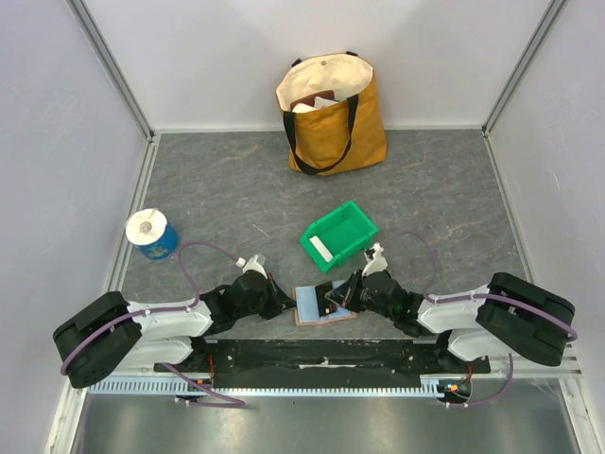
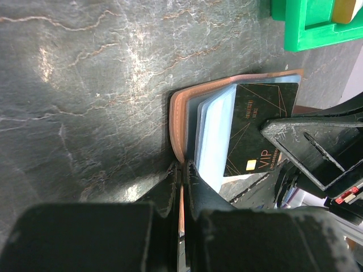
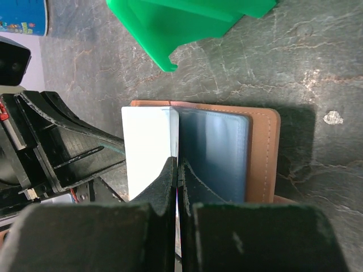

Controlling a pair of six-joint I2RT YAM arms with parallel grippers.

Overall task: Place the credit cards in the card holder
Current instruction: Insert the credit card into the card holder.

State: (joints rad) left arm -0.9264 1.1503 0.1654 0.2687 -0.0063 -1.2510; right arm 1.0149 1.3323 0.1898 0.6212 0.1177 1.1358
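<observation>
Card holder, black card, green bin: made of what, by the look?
The card holder: probably leather or faux leather, matte brown, seam along the edge; glossy clear plastic sleeves inside. The black card: likely plastic, smooth, gold print and chip. The green bin: moulded plastic, uniform colour, slight sheen.

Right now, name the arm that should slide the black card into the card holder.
Right. The right gripper is shut on the black card, which lies over the open card holder; the left gripper is shut on its cover, apparently steadying it.
</observation>
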